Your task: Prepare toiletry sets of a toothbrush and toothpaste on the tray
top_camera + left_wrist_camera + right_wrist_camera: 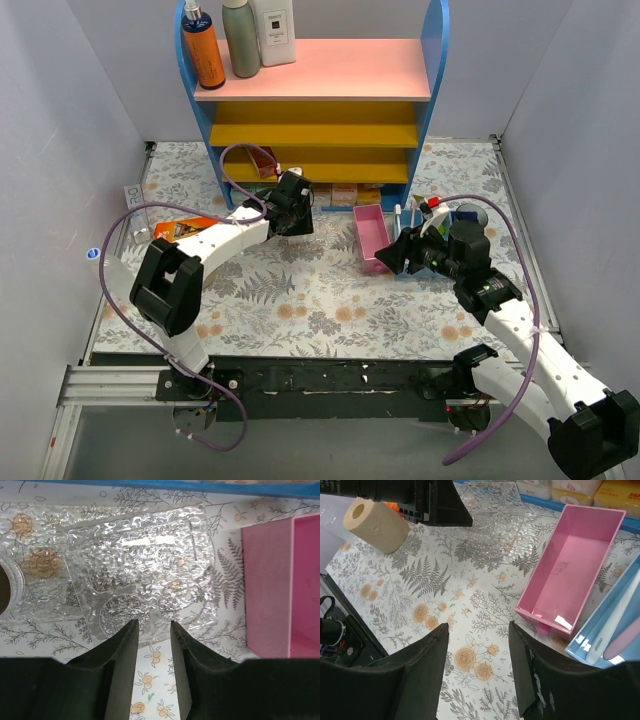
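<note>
Top view: left gripper (297, 212) sits low in front of the blue shelf unit (436, 60), left of the pink bin (370, 235). Right gripper (398, 252) is at that bin's near end. Jaw spacing cannot be read here for either. Left wrist view: the tray (145, 555), clear and rippled, lies flat on the floral cloth (150, 680) directly ahead, with the pink bin to its right. Fingertips (131, 630) reach its near edge, parted by a narrow gap with nothing clamped. Right wrist view: jaws spread wide and empty above the cloth. The pink bin is empty. The blue bin (625, 582) just beside it holds a white toothbrush (612, 625) lying next to a pink handle (626, 639). The tray shows at top centre, with a paper roll (375, 522) well to its left.
</note>
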You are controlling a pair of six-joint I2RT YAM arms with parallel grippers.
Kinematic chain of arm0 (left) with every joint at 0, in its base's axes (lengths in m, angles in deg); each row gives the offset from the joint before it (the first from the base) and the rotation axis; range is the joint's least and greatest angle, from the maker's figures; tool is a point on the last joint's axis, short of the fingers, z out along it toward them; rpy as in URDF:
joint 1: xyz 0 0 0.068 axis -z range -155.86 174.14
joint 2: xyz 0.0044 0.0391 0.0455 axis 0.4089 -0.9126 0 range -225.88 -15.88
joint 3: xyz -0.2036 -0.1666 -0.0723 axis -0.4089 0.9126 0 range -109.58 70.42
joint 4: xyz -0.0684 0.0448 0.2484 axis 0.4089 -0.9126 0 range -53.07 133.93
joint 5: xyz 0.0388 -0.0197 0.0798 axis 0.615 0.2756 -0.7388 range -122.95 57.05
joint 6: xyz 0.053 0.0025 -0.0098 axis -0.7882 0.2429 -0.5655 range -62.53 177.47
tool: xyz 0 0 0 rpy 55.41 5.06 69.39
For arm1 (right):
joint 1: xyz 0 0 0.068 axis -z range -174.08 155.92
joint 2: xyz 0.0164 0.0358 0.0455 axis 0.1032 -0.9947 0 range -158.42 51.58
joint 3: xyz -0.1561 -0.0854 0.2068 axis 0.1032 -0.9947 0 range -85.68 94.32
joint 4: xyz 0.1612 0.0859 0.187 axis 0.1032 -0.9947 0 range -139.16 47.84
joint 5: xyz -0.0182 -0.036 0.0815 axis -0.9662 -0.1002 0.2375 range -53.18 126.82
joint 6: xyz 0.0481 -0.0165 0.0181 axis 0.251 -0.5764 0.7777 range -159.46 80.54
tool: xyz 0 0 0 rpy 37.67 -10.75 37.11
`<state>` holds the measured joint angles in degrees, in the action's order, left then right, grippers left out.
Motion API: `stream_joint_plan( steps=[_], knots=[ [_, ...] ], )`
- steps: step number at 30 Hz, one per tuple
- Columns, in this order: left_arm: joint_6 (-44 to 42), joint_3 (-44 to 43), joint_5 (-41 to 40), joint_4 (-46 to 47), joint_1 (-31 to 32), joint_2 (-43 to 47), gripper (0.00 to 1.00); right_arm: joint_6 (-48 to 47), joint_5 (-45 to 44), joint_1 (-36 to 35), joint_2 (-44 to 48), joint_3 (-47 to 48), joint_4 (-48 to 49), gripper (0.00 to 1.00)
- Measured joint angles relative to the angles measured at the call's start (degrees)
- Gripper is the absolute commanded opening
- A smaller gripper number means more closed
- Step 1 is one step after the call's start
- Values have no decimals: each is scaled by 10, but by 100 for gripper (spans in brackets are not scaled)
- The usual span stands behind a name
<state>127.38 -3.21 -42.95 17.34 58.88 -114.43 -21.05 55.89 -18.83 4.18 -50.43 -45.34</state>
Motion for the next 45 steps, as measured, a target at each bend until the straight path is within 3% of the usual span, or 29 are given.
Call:
stream_joint_plan(
  steps=[17,45],
  knots=[
    [-27,-32,-17,-1,1,-44,30,-4,-5,0,6,-6,-6,59],
    [-32,-41,-25,19,-4,-48,38,-2,4,0,3,-22,-7,59]
  ],
)
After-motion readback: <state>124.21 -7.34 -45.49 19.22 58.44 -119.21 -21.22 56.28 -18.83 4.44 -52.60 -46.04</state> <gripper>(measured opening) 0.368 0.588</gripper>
